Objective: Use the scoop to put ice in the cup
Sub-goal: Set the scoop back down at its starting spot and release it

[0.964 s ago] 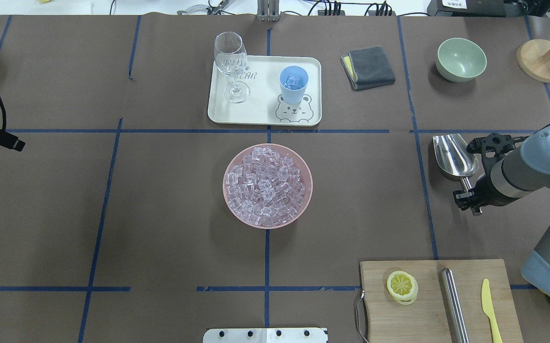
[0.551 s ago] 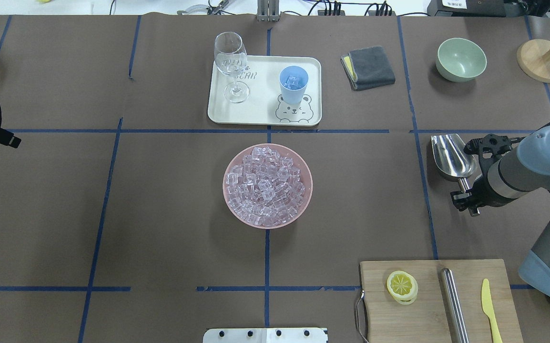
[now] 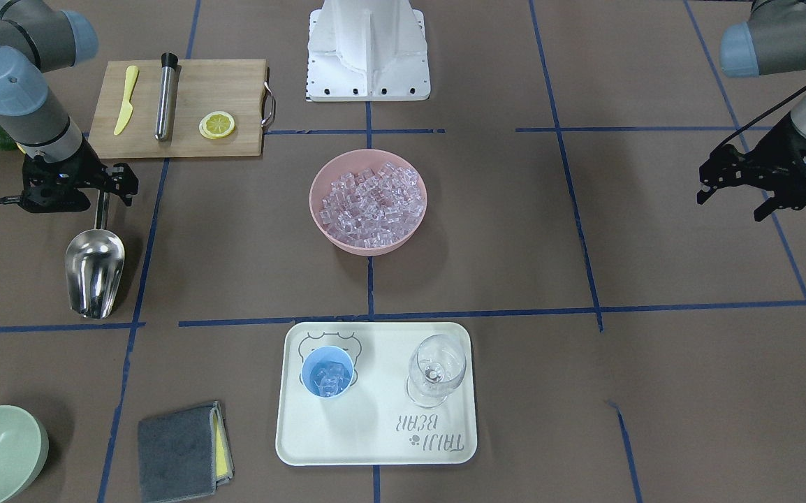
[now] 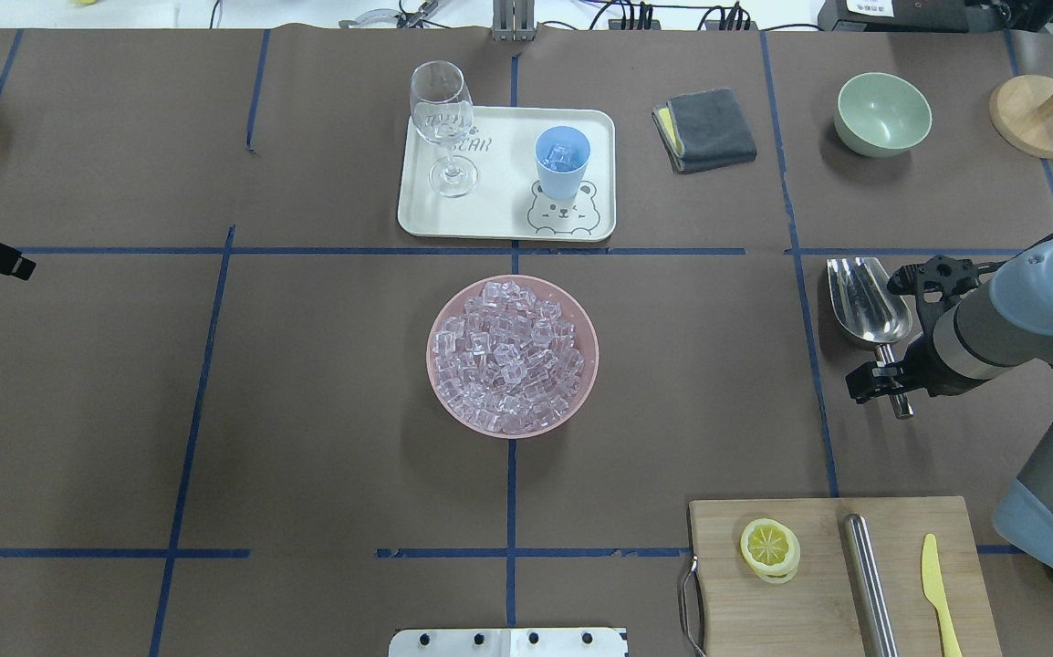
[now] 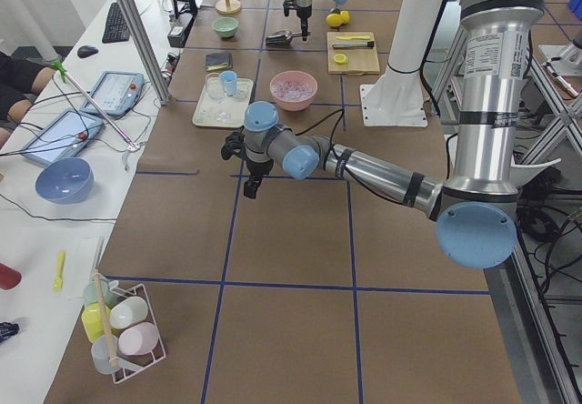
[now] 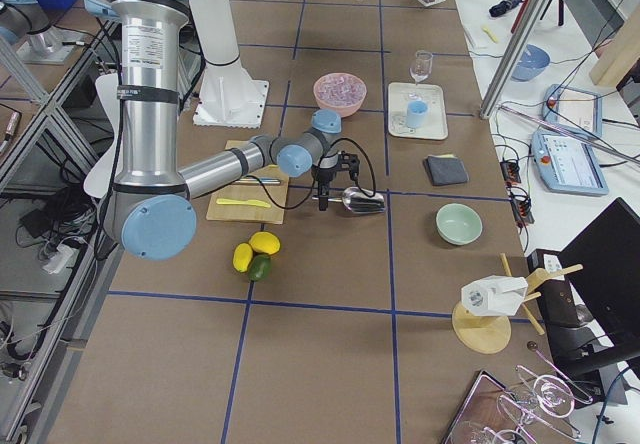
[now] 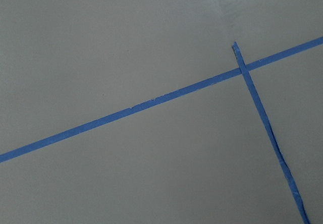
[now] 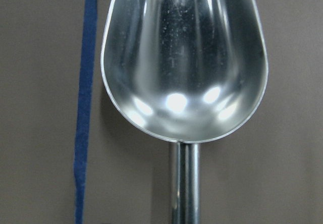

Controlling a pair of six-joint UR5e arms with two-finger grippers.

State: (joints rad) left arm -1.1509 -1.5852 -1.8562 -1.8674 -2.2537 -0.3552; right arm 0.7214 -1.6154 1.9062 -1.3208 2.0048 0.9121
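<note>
The steel scoop [image 4: 869,297] lies flat on the table at the right, its bowl empty in the right wrist view [image 8: 184,57]. My right gripper [image 4: 890,383] stands over the scoop's thin handle with its jaws apart on either side of it; it also shows in the front view [image 3: 99,192]. The light-blue cup [image 4: 562,162] stands on the white tray [image 4: 499,219] and holds a few ice cubes [image 3: 330,377]. A pink bowl [image 3: 368,248] at the table's centre is heaped with ice [image 4: 508,356]. My left gripper [image 3: 728,206] hangs open and empty far to the left.
A wine glass [image 4: 443,119] stands on the tray left of the cup. A cutting board [image 4: 818,602] with a lemon slice [image 4: 769,547], steel cylinder [image 4: 869,584] and yellow knife [image 4: 937,584] lies near the right arm. A grey cloth [image 4: 704,128], green bowl [image 4: 882,114] and wooden stand [image 4: 1037,114] are at the back right.
The right gripper's visible finger has spread away from the scoop handle, and the scoop has settled slightly. The left gripper has drawn back a little further left.
</note>
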